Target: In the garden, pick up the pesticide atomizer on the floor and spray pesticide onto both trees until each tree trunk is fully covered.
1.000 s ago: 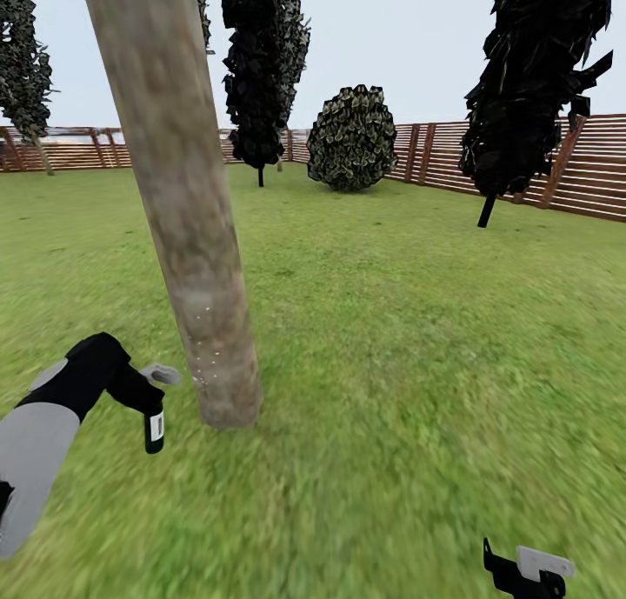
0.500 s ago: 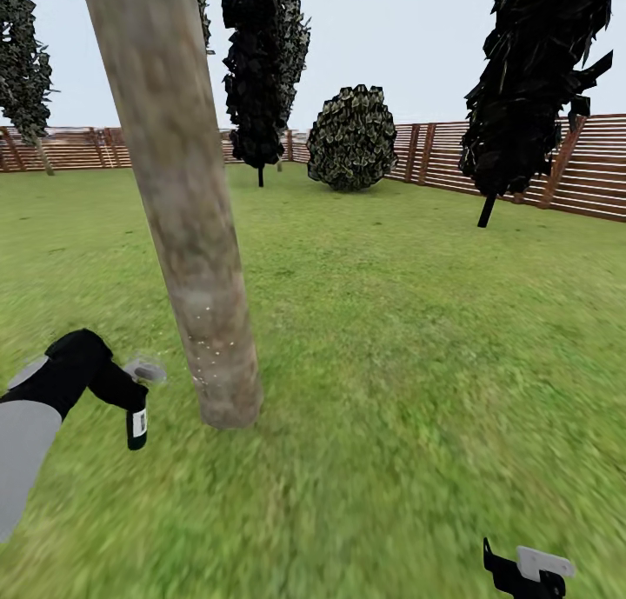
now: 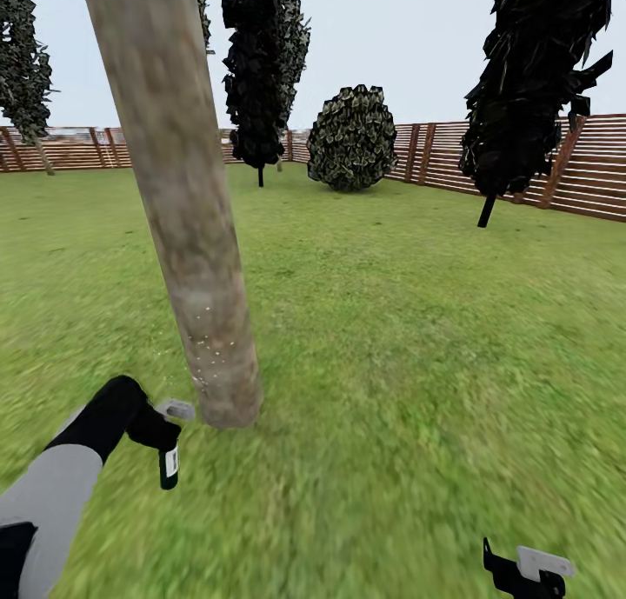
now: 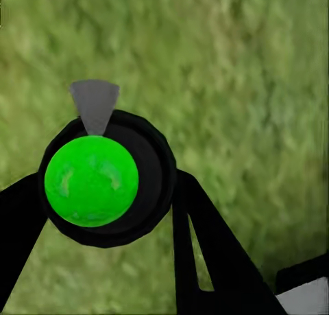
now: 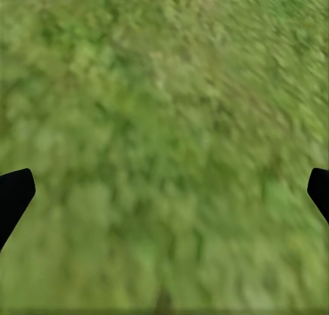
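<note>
A thick mottled grey-brown tree trunk (image 3: 187,234) rises from the grass at the left of the head view, with small white specks on its lower part. My left gripper (image 3: 163,427) hangs low beside the foot of the trunk, shut on the pesticide atomizer (image 3: 169,465), a small dark bottle with a white label. In the left wrist view the atomizer (image 4: 92,181) is seen end-on, with a bright green round top and a grey nozzle, between the black fingers (image 4: 205,253). My right gripper (image 3: 529,573) is low at the right over grass; its fingertips (image 5: 15,195) stand wide apart.
A brown slat fence (image 3: 600,169) bounds the lawn. A round bush (image 3: 352,138) and two narrow black-leaved trees (image 3: 261,69) (image 3: 530,86) stand further back. Another green-crowned tree (image 3: 22,60) stands far left by the fence. Open grass (image 3: 417,338) lies right of the trunk.
My left gripper, with the atomizer, first drifted left, then came down and right, closer to the trunk's foot. The right arm and the view have not moved.
</note>
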Controlling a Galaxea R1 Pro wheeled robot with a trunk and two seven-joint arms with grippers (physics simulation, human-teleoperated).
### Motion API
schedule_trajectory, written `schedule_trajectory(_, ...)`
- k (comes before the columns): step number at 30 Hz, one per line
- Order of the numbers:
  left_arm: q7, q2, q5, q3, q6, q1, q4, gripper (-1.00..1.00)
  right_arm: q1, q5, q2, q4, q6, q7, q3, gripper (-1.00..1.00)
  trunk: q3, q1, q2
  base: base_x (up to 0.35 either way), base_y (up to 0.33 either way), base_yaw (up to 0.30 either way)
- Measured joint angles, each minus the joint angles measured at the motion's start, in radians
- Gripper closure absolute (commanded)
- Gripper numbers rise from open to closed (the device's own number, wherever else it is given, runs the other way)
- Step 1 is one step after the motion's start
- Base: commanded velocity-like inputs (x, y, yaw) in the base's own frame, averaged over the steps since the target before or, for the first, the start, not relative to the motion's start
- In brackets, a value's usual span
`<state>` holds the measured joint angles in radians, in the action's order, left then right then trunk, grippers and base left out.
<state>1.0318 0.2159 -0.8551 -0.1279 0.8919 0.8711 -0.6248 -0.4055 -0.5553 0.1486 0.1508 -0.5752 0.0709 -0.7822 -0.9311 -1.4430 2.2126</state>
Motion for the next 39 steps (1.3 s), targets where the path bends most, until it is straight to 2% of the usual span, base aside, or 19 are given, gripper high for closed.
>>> schedule_trajectory(2,-0.073,-0.007,0.011,-0.050,-0.002,-0.031,0.003,1.00,0.000,0.000,0.000,0.000,0.000,0.000,0.000,-1.00,0.000,0.000,0.000,0.000,0.000,0.000)
schedule_trajectory(4,-0.145,-0.034,0.041,-0.069,0.002,-0.060,0.006,1.00,0.000,0.000,0.000,0.000,0.000,0.000,0.000,-1.00,0.000,0.000,0.000,0.000,0.000,0.000)
schedule_trajectory(7,-0.222,-0.063,0.091,-0.076,0.002,-0.099,0.008,1.00,0.000,0.000,0.000,0.001,0.000,0.000,0.000,-1.00,0.000,0.000,0.000,0.000,0.000,0.000)
schedule_trajectory(9,-0.279,-0.090,0.160,-0.078,0.002,-0.128,0.009,1.00,0.000,0.001,0.000,0.001,0.000,0.000,0.000,-1.00,0.000,0.000,0.000,0.000,0.000,0.000)
schedule_trajectory(11,-0.355,-0.109,0.210,-0.078,-0.003,-0.150,0.010,1.00,0.000,0.001,0.000,0.001,0.000,0.000,0.000,-1.00,0.000,0.000,0.000,0.000,0.000,0.000)
schedule_trajectory(16,-0.466,-0.115,0.282,-0.079,-0.005,-0.161,0.024,1.00,0.000,0.002,0.000,0.001,0.000,0.000,0.000,-1.00,0.000,0.000,0.000,0.017,-0.009,0.000)
schedule_trajectory(18,-0.480,-0.114,0.291,-0.083,-0.005,-0.161,0.026,1.00,0.000,0.003,0.000,0.001,0.000,0.000,0.000,-1.00,0.000,0.000,0.000,0.163,-0.107,0.000)
schedule_trajectory(20,-0.484,-0.113,0.294,-0.113,-0.007,-0.161,0.027,1.00,0.000,0.003,0.000,0.001,0.000,0.000,0.001,-1.00,0.000,0.000,0.000,0.219,-0.149,0.000)
schedule_trajectory(22,-0.490,-0.111,0.293,-0.150,-0.037,-0.161,0.028,1.00,0.000,0.003,0.000,0.000,0.000,0.000,0.001,-1.00,0.000,0.000,0.000,0.256,-0.146,0.000)
schedule_trajectory(24,-0.491,-0.108,0.291,-0.161,-0.066,-0.162,0.032,1.00,0.000,0.002,0.000,0.000,0.000,0.000,0.001,-1.00,0.000,0.001,0.000,0.289,-0.112,0.000)
schedule_trajectory(29,-0.501,-0.109,0.282,-0.162,-0.085,-0.162,0.047,1.00,0.000,0.001,0.000,0.000,0.000,0.000,0.002,-1.00,0.000,0.001,0.000,0.304,-0.097,0.039)
schedule_trajectory(31,-0.538,-0.109,0.278,-0.161,-0.087,-0.162,0.061,1.00,0.000,0.001,0.000,0.000,0.000,0.000,0.002,-1.00,0.000,0.001,0.000,0.305,-0.108,0.206)
schedule_trajectory(32,-0.592,-0.109,0.272,-0.161,-0.089,-0.162,0.080,1.00,0.000,0.001,0.000,0.000,0.000,0.000,0.002,-1.00,0.000,0.001,0.000,0.294,-0.135,0.259)
schedule_trajectory(33,-0.618,-0.111,0.280,-0.161,-0.089,-0.162,0.089,1.00,0.000,0.001,0.000,0.000,0.000,0.000,0.002,-1.00,0.000,0.001,0.000,0.289,-0.146,0.265)
schedule_trajectory(39,-0.650,-0.108,0.291,-0.165,-0.087,-0.173,0.103,1.00,0.000,0.001,0.000,0.000,0.000,0.000,0.002,-1.00,0.000,0.000,0.000,0.127,-0.072,0.175)
